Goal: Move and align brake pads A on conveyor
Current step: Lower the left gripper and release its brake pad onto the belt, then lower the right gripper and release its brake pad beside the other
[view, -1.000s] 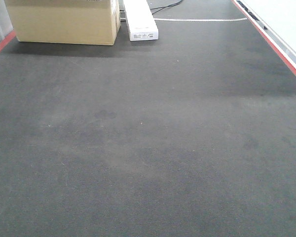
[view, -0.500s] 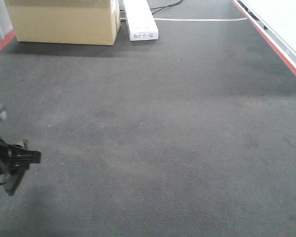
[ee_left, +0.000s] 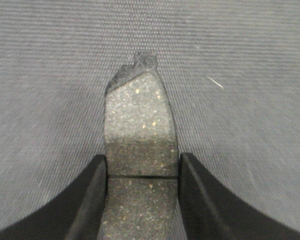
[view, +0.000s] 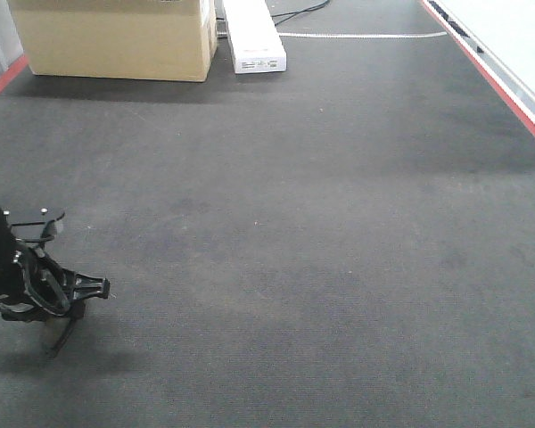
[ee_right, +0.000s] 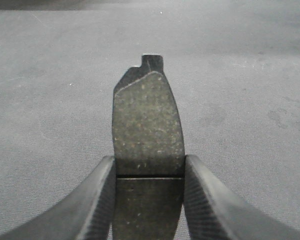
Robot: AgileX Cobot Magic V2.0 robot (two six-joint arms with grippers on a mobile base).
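Fingers clamped on brake pad | left gripper low over conveyor

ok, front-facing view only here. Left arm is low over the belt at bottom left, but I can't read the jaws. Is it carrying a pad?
Observer: Yes. In the left wrist view the left gripper is shut on a brake pad, with the pad's groove right at the fingertips.
Operator: And the right one?
Observer: In the right wrist view the right gripper is shut on a second brake pad. It is gripped at the groove too, and only bare conveyor shows beyond it.
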